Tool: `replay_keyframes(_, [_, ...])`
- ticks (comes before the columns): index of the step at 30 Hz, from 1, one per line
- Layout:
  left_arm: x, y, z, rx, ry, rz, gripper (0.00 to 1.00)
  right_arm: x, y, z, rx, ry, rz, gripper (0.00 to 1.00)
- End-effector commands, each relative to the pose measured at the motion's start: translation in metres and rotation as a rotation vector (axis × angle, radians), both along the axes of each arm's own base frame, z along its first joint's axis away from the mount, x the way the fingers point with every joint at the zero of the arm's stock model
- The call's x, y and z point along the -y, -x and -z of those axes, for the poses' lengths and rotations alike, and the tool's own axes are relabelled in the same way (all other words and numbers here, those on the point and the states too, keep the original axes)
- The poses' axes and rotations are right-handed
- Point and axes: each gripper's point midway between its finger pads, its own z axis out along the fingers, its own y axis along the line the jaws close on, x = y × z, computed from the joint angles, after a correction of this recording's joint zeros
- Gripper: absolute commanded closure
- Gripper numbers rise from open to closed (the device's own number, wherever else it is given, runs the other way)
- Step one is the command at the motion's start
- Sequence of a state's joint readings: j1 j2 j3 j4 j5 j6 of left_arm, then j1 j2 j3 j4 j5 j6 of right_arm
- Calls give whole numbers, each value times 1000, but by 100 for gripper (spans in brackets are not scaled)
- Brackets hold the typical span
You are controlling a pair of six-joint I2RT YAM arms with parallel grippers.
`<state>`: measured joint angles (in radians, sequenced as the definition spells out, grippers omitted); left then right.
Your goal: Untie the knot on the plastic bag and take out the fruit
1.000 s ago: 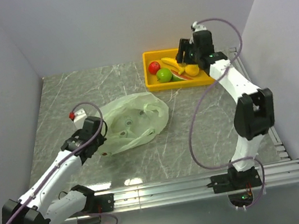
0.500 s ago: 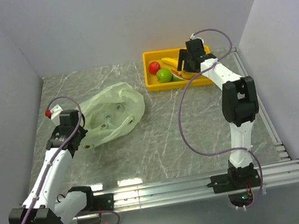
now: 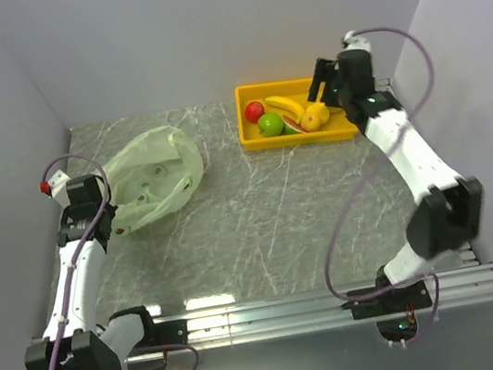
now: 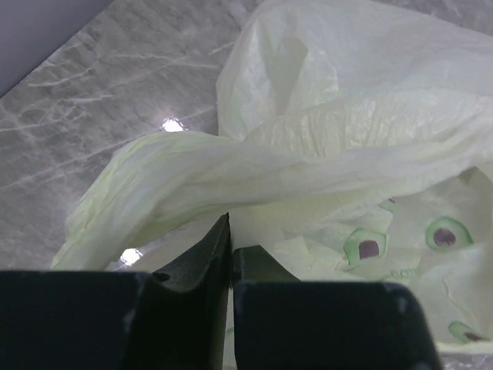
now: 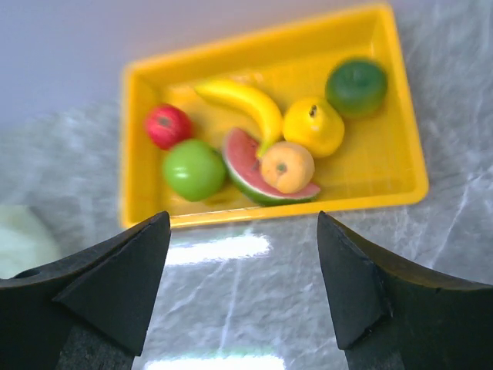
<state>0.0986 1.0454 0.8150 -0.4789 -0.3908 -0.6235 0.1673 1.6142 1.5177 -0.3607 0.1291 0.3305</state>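
The pale green plastic bag (image 3: 155,167) is bunched up, one edge raised, at the far left of the table. It fills the left wrist view (image 4: 347,146). No knot shows on it. My left gripper (image 3: 111,218) is shut on a fold of the bag's edge (image 4: 229,248). The fruit lies in the yellow tray (image 3: 300,140): red apple (image 5: 168,126), green apple (image 5: 192,168), banana (image 5: 246,104), pear (image 5: 312,126), dark green citrus (image 5: 356,87), plus a watermelon slice and an orange piece. My right gripper (image 3: 323,88) hangs open and empty over the tray's right end, also shown in its wrist view (image 5: 243,270).
The yellow tray (image 5: 269,212) stands at the back right against the rear wall. Grey walls close in the table on the left, back and right. An aluminium rail (image 3: 276,312) runs along the near edge between the arm bases.
My left gripper has dragged the bag leftward and farther back. My right gripper has drawn back from the tray's middle to its right end, and its arm has swung out to the right.
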Motion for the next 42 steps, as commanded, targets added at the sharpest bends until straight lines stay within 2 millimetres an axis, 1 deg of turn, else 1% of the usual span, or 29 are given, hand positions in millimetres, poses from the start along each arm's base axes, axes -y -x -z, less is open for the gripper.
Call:
replay_keyframes(1, [-6,4,-19,57,-26,-27,89,7,48,-85,227,-62,0,17])
replay_keyframes(2, [-5,8,-22,73,-23,-24,88,10,60,-78,219,-57,4,17])
replay_keyframes(3, [-4,12,-20,69,-20,-19,77,14,84,-103,286,-66,1,17])
replay_keyframes(4, [-2,14,-22,77,-17,-13,70,16,96,-109,308,-58,-3,16])
replay_keyframes(5, [2,18,-26,86,-7,6,66,18,108,-101,298,-53,-3,17])
replay_keyframes(6, [6,19,-31,98,-2,22,51,23,132,-121,359,-60,1,17])
replay_keyframes(7, [8,21,-34,102,1,35,44,26,144,-125,378,-52,0,17])
replay_keyframes(8, [12,24,-41,114,4,50,32,29,156,-120,369,-44,1,17])
replay_keyframes(9, [15,27,-46,122,8,63,26,33,177,-134,420,-46,1,10])
replay_keyframes(10, [16,29,-51,131,9,75,23,35,187,-137,433,-38,2,7])
replay_keyframes(11, [18,32,-67,169,5,88,18,38,198,-133,424,-30,8,7])
replay_keyframes(12, [19,37,-71,167,6,94,17,42,215,-142,463,-32,11,6])
replay_keyframes(13, [20,41,-80,187,2,98,16,45,224,-142,467,-27,17,5])
replay_keyframes(14, [21,47,-104,245,-12,110,10,47,231,-137,459,-25,20,5])
replay_keyframes(15, [25,53,-113,261,-12,129,8,49,247,-144,501,-33,20,4])
replay_keyframes(16, [27,57,-126,292,-20,145,6,51,255,-144,512,-38,22,4])
replay_keyframes(17, [28,67,-152,358,-47,164,2,51,261,-139,511,-40,20,4])
replay_keyframes(19, [31,79,-169,377,-66,187,1,53,279,-141,548,-61,22,3])
replay_keyframes(20, [31,85,-184,398,-100,207,1,52,283,-133,530,-65,14,3])
replay_keyframes(21, [29,89,-187,400,-114,206,1,50,292,-132,545,-75,-7,2])
replay_keyframes(23, [25,99,-186,396,-121,178,1,45,298,-115,509,-94,-27,2])
replay_keyframes(25, [30,104,-180,401,-90,179,1,38,311,-110,507,-139,-65,2])
replay_keyframes(28, [41,121,-176,484,-30,189,1,31,327,-101,501,-138,-130,1])
replay_keyframes(30, [43,141,-178,574,-46,195,1,32,334,-94,508,-140,-138,1])
replay_keyframes(32, [40,160,-183,620,-68,178,1,29,337,-88,503,-145,-160,1])
replay_keyframes(33, [40,166,-176,589,-70,179,1,29,340,-87,512,-145,-167,1])
replay_keyframes(35, [39,175,-174,565,-88,190,1,27,340,-80,507,-144,-178,0])
replay_keyframes(37, [42,179,-166,524,-93,212,1,29,342,-79,520,-153,-170,0])
replay_keyframes(42, [40,192,-164,535,-96,199,1,37,343,-80,547,-149,-128,0])
